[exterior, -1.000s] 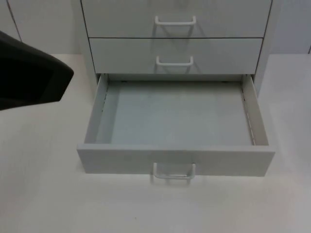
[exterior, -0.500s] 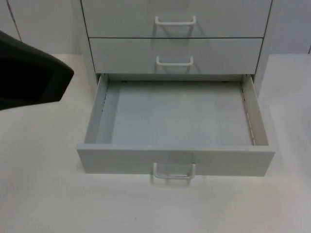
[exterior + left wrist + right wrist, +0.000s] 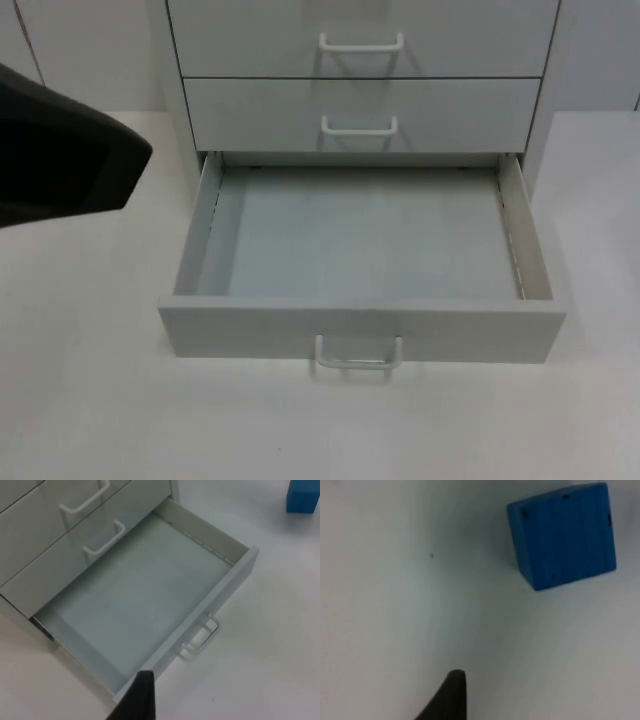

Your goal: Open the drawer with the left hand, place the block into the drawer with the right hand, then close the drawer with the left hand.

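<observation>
Looking past your left hand (image 3: 141,700), you see the bottom drawer (image 3: 150,605) pulled fully out below it, nothing inside, its handle (image 3: 200,640) untouched. Your right hand (image 3: 451,700) hangs over the white surface (image 3: 395,605), with the blue block (image 3: 562,535) resting apart, just ahead. Finger spread on either hand: cannot tell.
</observation>
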`<state>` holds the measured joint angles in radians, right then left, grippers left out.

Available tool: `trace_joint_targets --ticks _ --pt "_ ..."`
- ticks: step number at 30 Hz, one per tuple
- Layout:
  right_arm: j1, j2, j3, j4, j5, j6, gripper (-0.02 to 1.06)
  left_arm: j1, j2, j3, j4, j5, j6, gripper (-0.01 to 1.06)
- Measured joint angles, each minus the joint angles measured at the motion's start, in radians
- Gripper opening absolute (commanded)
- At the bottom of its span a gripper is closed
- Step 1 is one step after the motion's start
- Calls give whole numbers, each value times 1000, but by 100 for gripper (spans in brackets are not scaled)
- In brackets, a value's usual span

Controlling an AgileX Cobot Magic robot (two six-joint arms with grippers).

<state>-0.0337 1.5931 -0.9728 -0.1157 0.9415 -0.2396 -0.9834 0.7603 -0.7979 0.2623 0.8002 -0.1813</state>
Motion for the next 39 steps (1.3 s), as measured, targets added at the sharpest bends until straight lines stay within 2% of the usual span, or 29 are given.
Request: trace_joint_targets --ticks 7,15,20,23,27,28,32,33,35,37,38,39 --pt "0 126 -4 -8 -125 -117 105 0 0 0 0 0 0 105" --pt "0 248 -4 -8 -261 -138 105 0 0 0 -4 0 0 105" --pt "0 312 -6 -8 -295 -163 105 0 0 0 -4 0 0 105" --pt "0 338 -6 -8 -305 -165 101 0 0 0 -4 0 0 105" --pt "0 356 -6 -8 -323 -165 76 0 0 0 -4 0 0 105" --pt "0 356 -6 -10 -327 -165 76 0 0 0 -4 0 0 105" --pt "0 356 -6 -38 -333 -153 57 0 0 0 -4 0 0 105" --pt "0 356 -6 -44 -333 -145 57 0 0 0 -4 0 0 105" --pt "0 356 -6 -55 -337 -139 42 0 0 0 -4 0 0 105" --pt "0 356 -9 -57 -337 -137 19 0 0 0 -4 0 0 105" --pt "0 356 -11 -57 -335 -137 19 0 0 0 -4 0 0 105" --pt "0 356 -22 -59 -324 -135 9 0 0 0 -4 0 0 105"
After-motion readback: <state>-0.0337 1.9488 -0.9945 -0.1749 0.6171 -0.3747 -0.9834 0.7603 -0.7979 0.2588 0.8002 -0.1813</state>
